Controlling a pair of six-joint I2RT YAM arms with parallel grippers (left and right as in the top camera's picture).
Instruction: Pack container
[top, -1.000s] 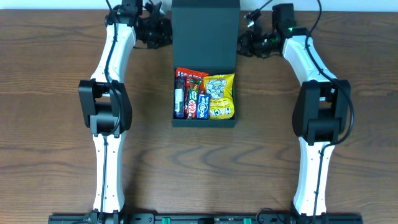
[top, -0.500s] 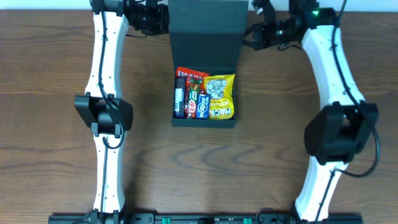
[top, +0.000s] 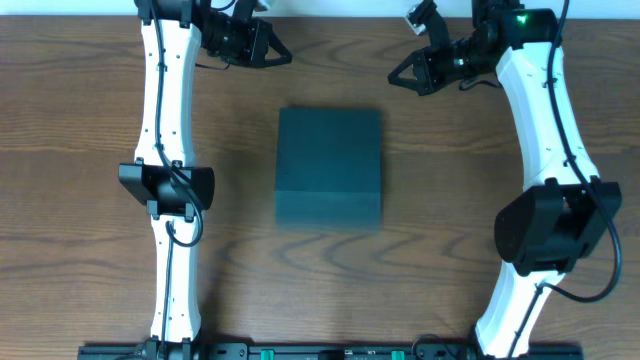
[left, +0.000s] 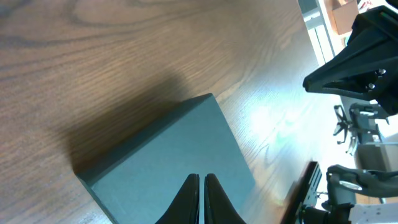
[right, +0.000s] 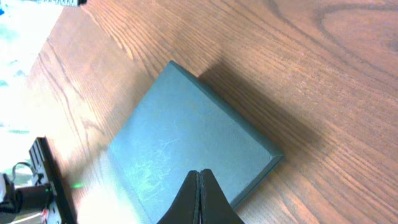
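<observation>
The container (top: 329, 166) is a dark teal box in the middle of the table, its flap lid down flat so nothing inside shows. It also shows in the left wrist view (left: 168, 168) and in the right wrist view (right: 186, 149). My left gripper (top: 282, 57) is shut and empty, raised at the far left of the box. My right gripper (top: 396, 79) is shut and empty, raised at the far right of the box. Both sets of fingers (left: 202, 180) (right: 199, 174) hang above the lid, apart from it.
Bare wooden table (top: 90, 200) lies all round the box. The arms' bases stand along the front edge (top: 330, 350). The right arm's link (top: 545, 230) stands to the right of the box, the left arm's link (top: 165, 185) to its left.
The lid, upright before, has swung down and now covers the snacks. Both grippers have lifted from the lid's far corners.
</observation>
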